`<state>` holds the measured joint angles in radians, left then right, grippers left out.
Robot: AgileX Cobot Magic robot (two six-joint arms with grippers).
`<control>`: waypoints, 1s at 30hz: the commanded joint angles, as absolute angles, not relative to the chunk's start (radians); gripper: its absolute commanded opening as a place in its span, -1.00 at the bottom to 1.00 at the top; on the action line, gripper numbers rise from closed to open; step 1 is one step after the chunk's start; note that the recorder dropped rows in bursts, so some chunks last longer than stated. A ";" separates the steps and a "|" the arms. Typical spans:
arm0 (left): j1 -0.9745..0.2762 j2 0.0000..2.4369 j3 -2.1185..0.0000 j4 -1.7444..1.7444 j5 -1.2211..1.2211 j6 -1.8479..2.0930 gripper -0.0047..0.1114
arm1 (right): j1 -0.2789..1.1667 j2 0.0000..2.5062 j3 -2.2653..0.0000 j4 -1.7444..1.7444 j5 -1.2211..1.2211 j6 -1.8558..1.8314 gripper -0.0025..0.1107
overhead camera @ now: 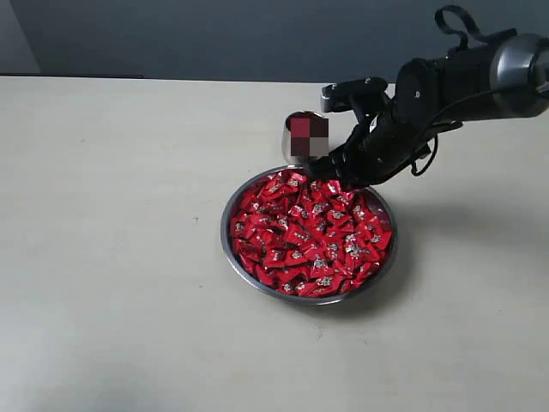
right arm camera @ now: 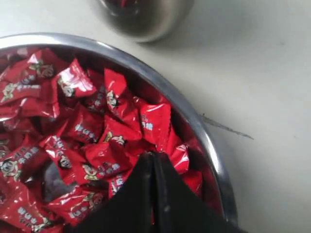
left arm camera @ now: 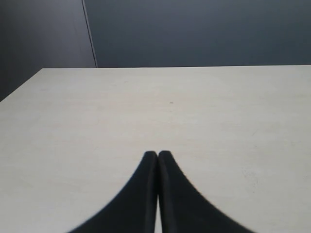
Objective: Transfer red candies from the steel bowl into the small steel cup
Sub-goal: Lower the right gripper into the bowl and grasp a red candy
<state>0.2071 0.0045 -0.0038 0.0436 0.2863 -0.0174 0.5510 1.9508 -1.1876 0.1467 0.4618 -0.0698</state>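
Observation:
The steel bowl (overhead camera: 226, 239) sits mid-table, heaped with red candies (overhead camera: 309, 236). The small steel cup (overhead camera: 290, 153) stands upright just beyond the bowl's far rim. My right gripper (overhead camera: 333, 174) reaches down into the far edge of the bowl, close beside the cup. In the right wrist view its jaws (right arm camera: 153, 154) are pressed together with the tips on the wrapper of a red candy (right arm camera: 156, 124), near the bowl's rim (right arm camera: 197, 124). The cup (right arm camera: 146, 17) shows a bit of red inside. My left gripper (left arm camera: 158, 153) is shut on nothing above bare table, out of the exterior view.
The pale table (overhead camera: 111, 215) stretches wide to the left and front of the bowl. A dark wall (overhead camera: 214, 34) runs behind the table's far edge. The right arm (overhead camera: 480, 77) comes in from the upper right.

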 commanded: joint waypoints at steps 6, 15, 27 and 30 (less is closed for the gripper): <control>0.208 0.000 0.000 0.045 0.284 -0.020 -0.91 | 0.602 1.936 -1.184 0.241 0.443 -0.220 -0.97; 0.208 0.000 0.000 0.045 0.284 -0.020 -0.91 | 0.619 2.003 -1.382 0.206 0.694 -0.203 -0.27; 0.208 0.000 0.000 0.045 0.284 -0.020 -0.91 | 0.619 2.082 -1.392 0.123 0.751 -0.120 -0.26; 0.208 0.000 0.000 0.045 0.284 -0.020 -0.91 | 0.619 2.084 -1.392 0.123 0.728 -0.120 -0.26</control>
